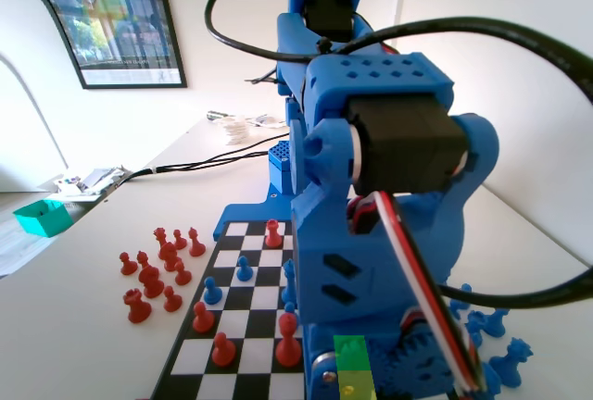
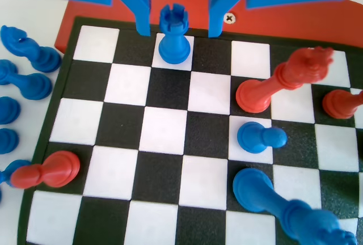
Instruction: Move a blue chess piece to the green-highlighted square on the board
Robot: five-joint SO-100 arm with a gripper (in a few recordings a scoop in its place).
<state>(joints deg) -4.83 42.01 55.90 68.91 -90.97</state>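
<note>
The counter (image 1: 111, 233) carries the board (image 2: 164, 131). In the wrist view the tool (image 2: 173, 12) hangs over the board's far edge, prongs apart, a blue rook (image 2: 173, 38) standing between them, untouched. Below and right of the tool lies the blue chess piece (image 2: 260, 137), a pawn, just beneath a red king (image 2: 278, 80). In the fixed view the green-highlighted square (image 1: 350, 352) shows at the arm's tool end.
</note>
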